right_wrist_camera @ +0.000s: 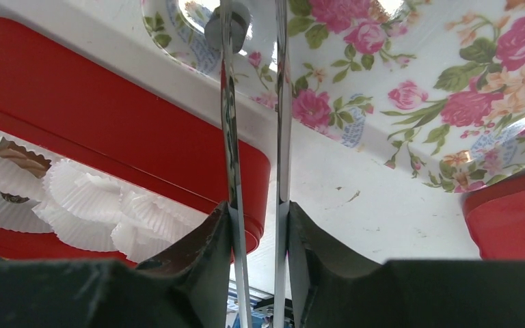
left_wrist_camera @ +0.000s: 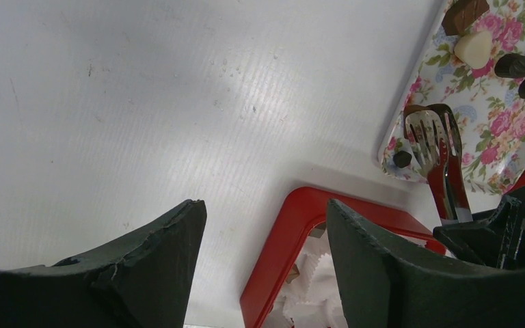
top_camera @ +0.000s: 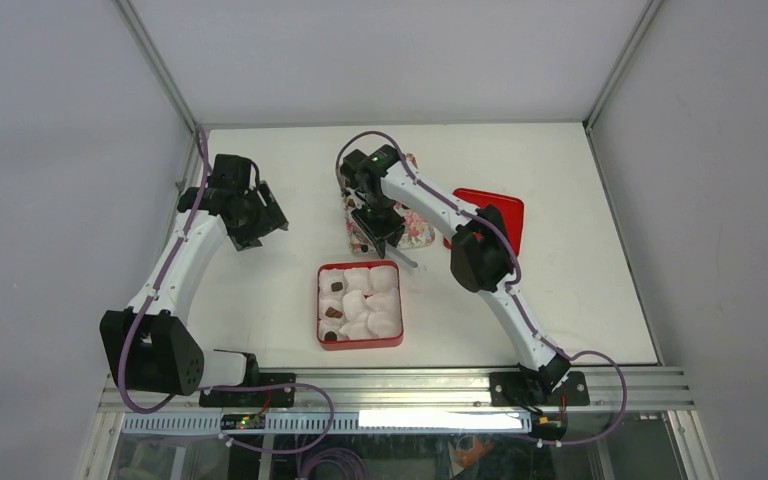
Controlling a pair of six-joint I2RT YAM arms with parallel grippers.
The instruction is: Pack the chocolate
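Right wrist view: tongs [right_wrist_camera: 229, 137] are clenched by the right gripper [right_wrist_camera: 254, 212] over the floral tray [right_wrist_camera: 410, 102] bearing the chocolate [left_wrist_camera: 474, 49], the left gripper [left_wrist_camera: 263, 225] is shown part open in the left wrist view; a round piece could be squirted aside if pinched off-centre.

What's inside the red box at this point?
White paper cups fill the red box. The three cups nearest the left arm each hold a dark chocolate; the others look empty from above. The box floor beneath the cups is hidden.
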